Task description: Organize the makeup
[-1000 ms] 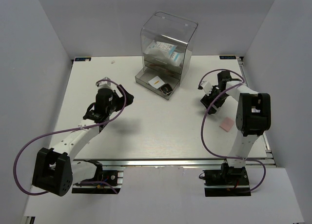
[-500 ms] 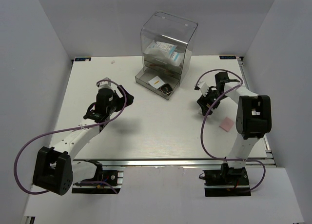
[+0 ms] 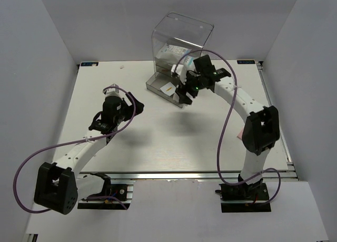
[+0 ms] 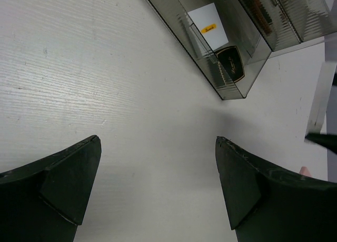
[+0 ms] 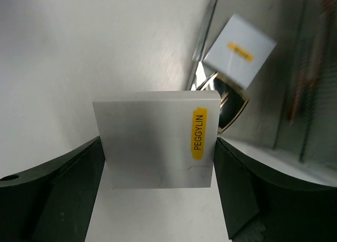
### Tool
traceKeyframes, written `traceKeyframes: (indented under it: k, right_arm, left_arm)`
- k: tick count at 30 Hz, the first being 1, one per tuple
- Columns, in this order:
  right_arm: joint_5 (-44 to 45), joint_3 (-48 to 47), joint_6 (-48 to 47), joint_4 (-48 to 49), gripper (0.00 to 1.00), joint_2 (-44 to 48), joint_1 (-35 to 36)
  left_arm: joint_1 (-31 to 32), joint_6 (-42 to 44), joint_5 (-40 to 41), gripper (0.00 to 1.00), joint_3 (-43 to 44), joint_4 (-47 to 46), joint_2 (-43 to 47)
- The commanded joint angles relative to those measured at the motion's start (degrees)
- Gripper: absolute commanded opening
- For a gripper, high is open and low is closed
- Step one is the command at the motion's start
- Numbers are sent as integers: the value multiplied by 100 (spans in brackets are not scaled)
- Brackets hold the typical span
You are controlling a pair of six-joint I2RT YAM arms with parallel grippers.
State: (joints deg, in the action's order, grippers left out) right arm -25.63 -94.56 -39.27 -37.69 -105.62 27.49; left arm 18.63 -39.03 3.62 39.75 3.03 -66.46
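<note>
Jaws of the right gripper [image 5: 158,147] clamp a white square [image 5: 147,131] at the near right end of the drawer box's [image 3: 181,36] pulled-out tray [image 4: 179,30], where a second white square [image 4: 208,21] and the black compact [image 4: 230,64] lie. The left gripper [image 4: 158,147] hangs wide open over the bench [image 3: 158,142], left.

I stand in a robotics lab cell, a test rig rather than a room anyone lives in. My surface [image 3: 158,142] is a bare white board, boxed in on three sides by plain white panels [image 3: 47,36]. An aluminium rail [image 3: 174,175] runs along its near edge, where my left arm [image 3: 79,149] and right arm [image 3: 247,102] are bolted down. Loose purple cables [image 3: 219,147] loop in the open from bases to wrists. The white square [image 5: 147,136] gripped in my right end effector [image 5: 158,163] carries a printed yellow label [image 5: 199,129] reading PEGGYLIN, tagged like a test prop
</note>
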Motion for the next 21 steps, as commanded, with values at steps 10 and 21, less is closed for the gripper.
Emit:
traceKeyframes:
  k: [10,21]
  right_arm:
    - [2148,-1486,1263,1737,6,-1416,758]
    - [3757,-1363,1413,2793,22,-1927,785]
  left_arm:
    - [0,-9,165,98,-90,225,458]
    - [-9,26,175,98,-64,260,353]
